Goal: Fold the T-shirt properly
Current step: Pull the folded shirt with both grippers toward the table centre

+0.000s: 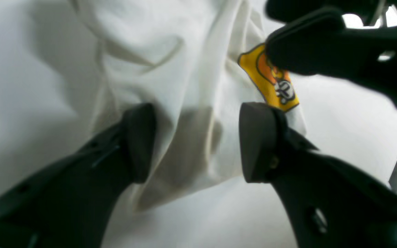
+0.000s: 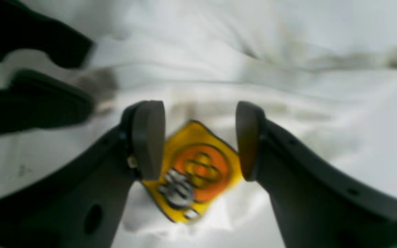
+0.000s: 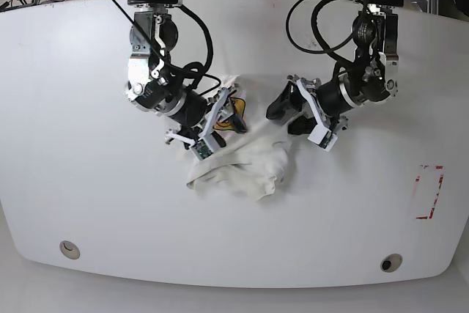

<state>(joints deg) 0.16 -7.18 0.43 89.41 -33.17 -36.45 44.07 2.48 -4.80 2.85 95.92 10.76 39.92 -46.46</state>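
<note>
The white T-shirt (image 3: 245,163) lies crumpled in a heap at the table's middle, and only a small yellow-orange patch of its graphic (image 3: 236,119) shows. My right gripper (image 3: 222,113) is at the heap's upper left. In the right wrist view it (image 2: 198,139) is open, with the graphic patch (image 2: 198,168) below and between its fingers. My left gripper (image 3: 283,112) is at the heap's upper right. In the left wrist view it (image 1: 196,141) is open astride a hanging fold of white cloth (image 1: 184,103). There the graphic (image 1: 271,81) sits just under the right gripper's black finger (image 1: 308,44).
The white table (image 3: 88,181) reaches well beyond the shirt on all sides. A red rectangle outline (image 3: 427,192) is marked at the right. Two round holes (image 3: 68,248) sit near the front edge. Cables hang behind both arms at the back.
</note>
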